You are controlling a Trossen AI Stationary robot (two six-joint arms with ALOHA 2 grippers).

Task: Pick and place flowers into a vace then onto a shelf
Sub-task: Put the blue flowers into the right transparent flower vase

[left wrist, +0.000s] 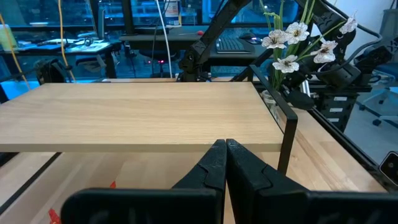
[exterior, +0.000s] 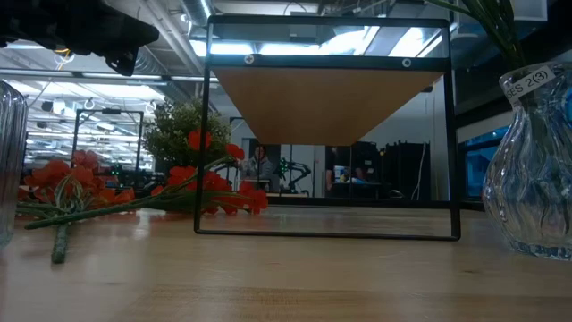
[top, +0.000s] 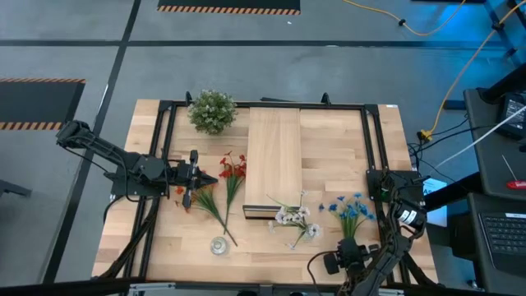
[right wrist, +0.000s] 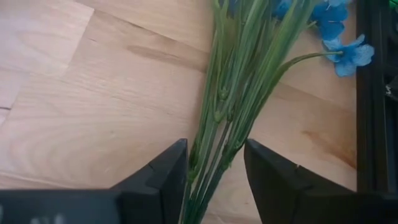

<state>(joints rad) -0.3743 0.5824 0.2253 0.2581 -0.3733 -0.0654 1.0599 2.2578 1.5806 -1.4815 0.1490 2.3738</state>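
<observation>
While the right gripper (right wrist: 214, 171) stands spread around the blue flowers' stems (right wrist: 233, 106), the left gripper (left wrist: 225, 163), pressed together, faces the shelf (left wrist: 143, 115) beside the white flowers (left wrist: 298, 40).

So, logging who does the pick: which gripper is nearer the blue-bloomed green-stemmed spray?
Right. The right gripper straddles the blue spray's stems, fingers either side; the left gripper is across the table, shut, by the red-orange flowers.

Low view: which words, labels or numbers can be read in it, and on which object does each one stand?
"2(3)", after some letters too unclear to read: white label on the neck of the clear glass vase.
Nothing else there can be read; the high view and both wrist views show no readable text.
</observation>
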